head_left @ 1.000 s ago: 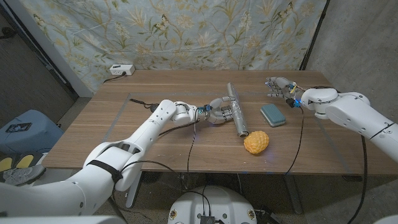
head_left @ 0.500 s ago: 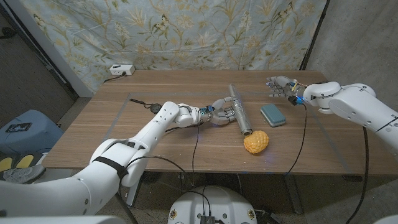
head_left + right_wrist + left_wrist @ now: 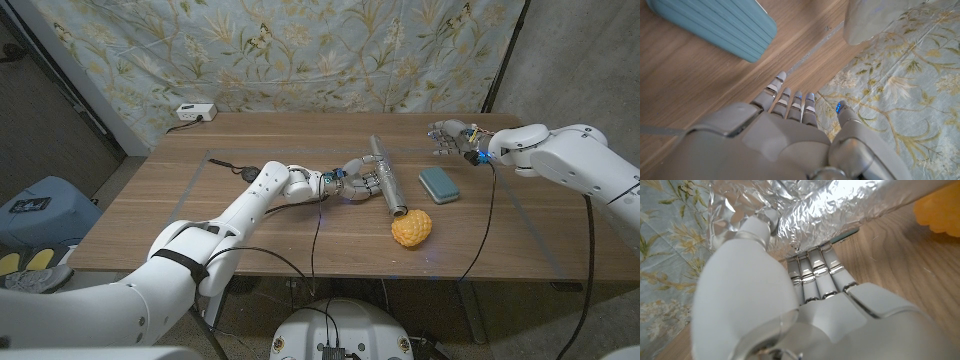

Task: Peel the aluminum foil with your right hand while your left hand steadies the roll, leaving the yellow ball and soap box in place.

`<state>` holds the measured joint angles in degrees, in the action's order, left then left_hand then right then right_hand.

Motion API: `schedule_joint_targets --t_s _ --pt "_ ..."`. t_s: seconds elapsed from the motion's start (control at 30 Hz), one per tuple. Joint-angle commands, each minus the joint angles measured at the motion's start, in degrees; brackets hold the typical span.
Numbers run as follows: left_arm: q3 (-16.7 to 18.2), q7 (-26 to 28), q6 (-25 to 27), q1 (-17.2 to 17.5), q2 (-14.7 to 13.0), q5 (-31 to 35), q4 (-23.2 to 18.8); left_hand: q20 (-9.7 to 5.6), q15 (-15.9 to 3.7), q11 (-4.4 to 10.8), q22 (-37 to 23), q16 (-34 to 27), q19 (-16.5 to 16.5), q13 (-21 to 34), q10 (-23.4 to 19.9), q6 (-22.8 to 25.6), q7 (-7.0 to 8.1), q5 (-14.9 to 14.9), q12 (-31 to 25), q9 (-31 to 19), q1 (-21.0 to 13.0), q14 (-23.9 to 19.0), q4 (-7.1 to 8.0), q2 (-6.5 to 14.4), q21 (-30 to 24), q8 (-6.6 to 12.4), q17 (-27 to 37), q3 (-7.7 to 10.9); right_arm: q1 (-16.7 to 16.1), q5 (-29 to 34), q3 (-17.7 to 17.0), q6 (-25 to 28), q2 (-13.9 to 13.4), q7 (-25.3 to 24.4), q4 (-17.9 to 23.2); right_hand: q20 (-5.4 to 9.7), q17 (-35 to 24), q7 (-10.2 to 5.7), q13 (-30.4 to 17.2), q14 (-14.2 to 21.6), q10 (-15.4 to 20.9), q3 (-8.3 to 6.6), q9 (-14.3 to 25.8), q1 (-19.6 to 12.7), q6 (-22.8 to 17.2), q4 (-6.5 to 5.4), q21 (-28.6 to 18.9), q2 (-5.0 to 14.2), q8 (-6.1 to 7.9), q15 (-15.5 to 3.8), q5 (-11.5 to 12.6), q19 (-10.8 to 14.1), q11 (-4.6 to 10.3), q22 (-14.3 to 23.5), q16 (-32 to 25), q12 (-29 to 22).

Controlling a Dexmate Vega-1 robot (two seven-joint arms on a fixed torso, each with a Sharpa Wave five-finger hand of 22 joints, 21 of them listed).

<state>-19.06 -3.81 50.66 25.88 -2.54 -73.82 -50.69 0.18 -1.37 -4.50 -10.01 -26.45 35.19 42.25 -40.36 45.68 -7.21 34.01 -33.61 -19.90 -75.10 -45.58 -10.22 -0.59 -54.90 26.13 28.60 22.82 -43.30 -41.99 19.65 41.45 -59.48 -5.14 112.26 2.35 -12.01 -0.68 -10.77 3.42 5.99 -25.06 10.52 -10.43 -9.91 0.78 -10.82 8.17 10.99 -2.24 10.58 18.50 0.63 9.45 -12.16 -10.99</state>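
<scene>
Foil-wrapped and held diagonally above the table, the aluminum foil roll point(image 3: 385, 175) is clasped by the left hand point(image 3: 358, 181), whose fingers point(image 3: 816, 270) press its crinkled wrap, evidently to steady it during peeling. Just beside its near end sits the yellow ball point(image 3: 412, 227); the teal soap box point(image 3: 439, 184) lies to the right. Well apart, the right hand point(image 3: 452, 139) hovers with fingers spread, holding nothing. Since a second ago the left hand has edged right with the roll and the right arm has drawn back slightly.
</scene>
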Motion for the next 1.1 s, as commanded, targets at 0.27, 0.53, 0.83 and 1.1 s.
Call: schedule_joint_targets --t_s 0.27,0.53,0.83,1.1 --pt "2.6 9.0 4.4 4.4 -3.3 -6.0 -10.7 -0.34 -7.48 8.75 -0.2 0.1 0.4 0.2 -9.6 9.7 4.95 0.8 0.2 -1.7 2.6 -8.1 1.06 2.9 -0.4 4.78 0.2 1.49 1.0 0.0 0.4 1.1 0.5 -1.0 1.4 0.87 0.0 0.52 -0.1 0.6 0.3 -0.06 0.3 -0.8 -0.2 0.31 -0.4 0.91 0.21 0.29 0.1 0.4 -0.36 0.2 -0.5 -0.2" --pt "3.8 11.6 4.5 7.0 -4.4 -10.5 -13.4 -0.27 -7.44 8.75 -0.2 0.4 0.3 0.3 -9.6 9.6 4.99 0.9 0.4 -1.7 2.7 -8.0 1.02 2.9 -0.4 4.81 0.2 1.59 2.8 0.2 1.4 4.3 0.3 -1.1 2.4 0.88 0.0 0.51 -0.1 0.6 0.3 -0.08 0.3 -0.8 -0.2 0.3 -0.3 0.93 0.21 0.36 0.1 0.5 -0.36 0.2 -0.5 -0.2" --pt "3.9 12.9 4.1 9.3 -5.8 -15.0 -16.0 -0.3 -7.42 8.76 -0.2 0.6 0.3 0.3 -9.7 9.5 4.99 0.9 0.6 -1.7 2.7 -8.0 1.0 2.9 -0.5 4.82 0.3 1.6 4.9 0.5 2.8 6.4 0.6 -0.2 3.2 0.74 0.0 0.63 -0.1 0.7 0.4 -0.07 0.3 -0.8 -0.3 0.31 -0.3 0.94 0.22 0.43 0.1 0.6 -0.38 0.2 -0.6 -0.2" --pt "3.3 13.2 3.2 10.3 -6.7 -17.8 -16.4 -0.1 -7.47 8.71 -0.2 0.9 0.0 0.7 -9.3 9.2 4.99 0.9 0.8 -1.8 2.8 -7.9 1.06 3.2 -0.4 4.8 0.4 1.62 6.5 0.6 4.0 8.4 1.4 0.2 3.0 0.91 0.0 0.68 -0.1 0.8 0.5 -0.09 0.3 -0.8 -0.3 0.3 -0.3 0.96 0.23 0.39 0.1 0.6 -0.48 0.2 -0.6 -0.2"
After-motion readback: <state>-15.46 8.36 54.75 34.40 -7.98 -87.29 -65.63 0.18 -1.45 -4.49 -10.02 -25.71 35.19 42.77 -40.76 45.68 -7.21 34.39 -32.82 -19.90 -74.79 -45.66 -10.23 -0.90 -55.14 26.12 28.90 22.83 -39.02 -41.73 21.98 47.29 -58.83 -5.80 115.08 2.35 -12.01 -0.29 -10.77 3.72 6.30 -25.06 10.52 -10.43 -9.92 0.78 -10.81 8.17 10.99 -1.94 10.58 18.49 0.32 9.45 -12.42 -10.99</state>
